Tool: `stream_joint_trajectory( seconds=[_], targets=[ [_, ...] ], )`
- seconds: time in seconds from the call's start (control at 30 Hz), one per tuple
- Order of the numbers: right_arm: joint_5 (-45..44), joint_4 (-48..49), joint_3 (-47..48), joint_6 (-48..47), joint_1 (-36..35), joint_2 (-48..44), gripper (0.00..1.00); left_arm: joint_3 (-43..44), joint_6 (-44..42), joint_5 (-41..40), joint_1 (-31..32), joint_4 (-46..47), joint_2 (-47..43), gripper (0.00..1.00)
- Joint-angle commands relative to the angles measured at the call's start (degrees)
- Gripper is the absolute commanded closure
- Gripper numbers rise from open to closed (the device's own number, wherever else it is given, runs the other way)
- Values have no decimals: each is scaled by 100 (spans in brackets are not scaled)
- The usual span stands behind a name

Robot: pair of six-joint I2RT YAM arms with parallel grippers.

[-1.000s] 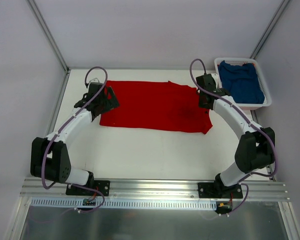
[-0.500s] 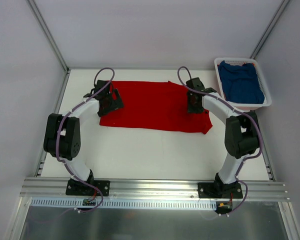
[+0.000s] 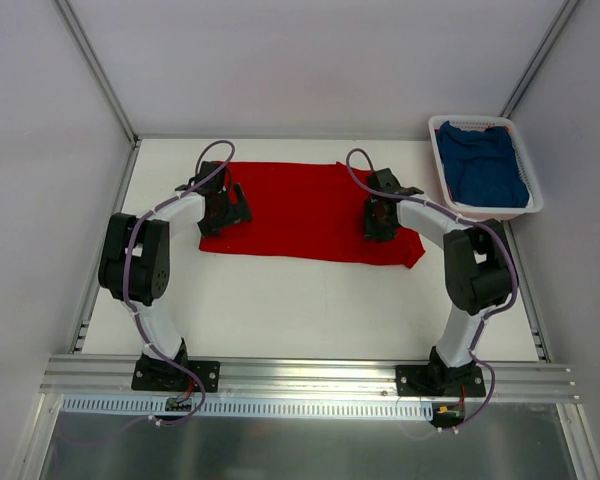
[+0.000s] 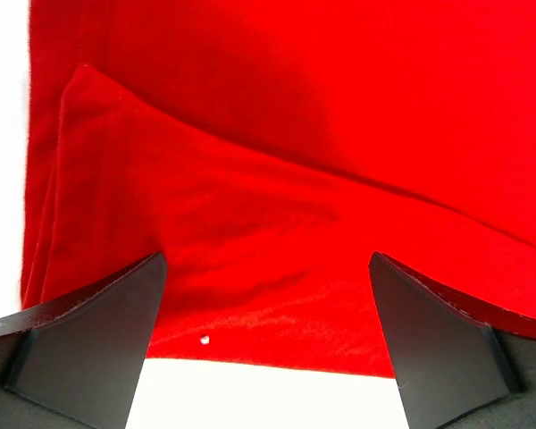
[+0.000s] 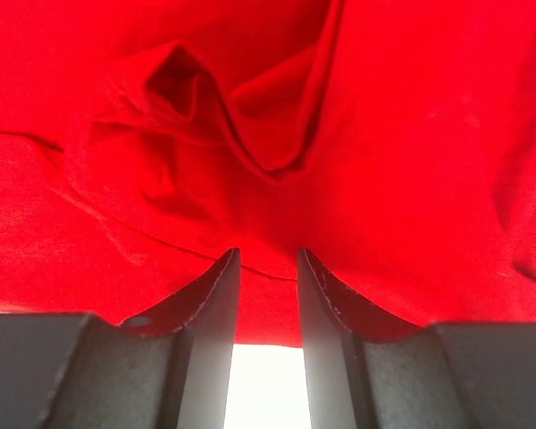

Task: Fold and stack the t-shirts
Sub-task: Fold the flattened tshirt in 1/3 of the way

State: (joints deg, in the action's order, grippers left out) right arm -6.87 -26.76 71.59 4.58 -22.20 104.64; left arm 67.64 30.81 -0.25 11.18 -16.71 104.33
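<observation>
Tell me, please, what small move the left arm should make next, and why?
Probably lower the left end effector and close it on the red t-shirt: its jaws stand wide open over the shirt's left edge, gripping nothing.

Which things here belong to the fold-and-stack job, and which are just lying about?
Job:
- red t-shirt, spread on the table
- blue t-shirt, bunched in the basket, not yet folded

Not the job:
- white basket, at the far right corner; it only holds the blue shirt
- table
</observation>
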Motion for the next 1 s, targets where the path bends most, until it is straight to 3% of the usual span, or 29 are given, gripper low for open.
stream_joint_trajectory(
  seconds=[0.0,0.6,0.97],
  targets=[
    [353,206,-93,175,-48,144,65,197,-83,122,-19,-148,104,1],
    [960,672,-891,368,-153,75,64,-294,-58,87,-11,-148,-106,1],
    [688,655,-1736,702,-715,-847,64,-1577,215,-124,51,-157,-1371,1]
  ],
)
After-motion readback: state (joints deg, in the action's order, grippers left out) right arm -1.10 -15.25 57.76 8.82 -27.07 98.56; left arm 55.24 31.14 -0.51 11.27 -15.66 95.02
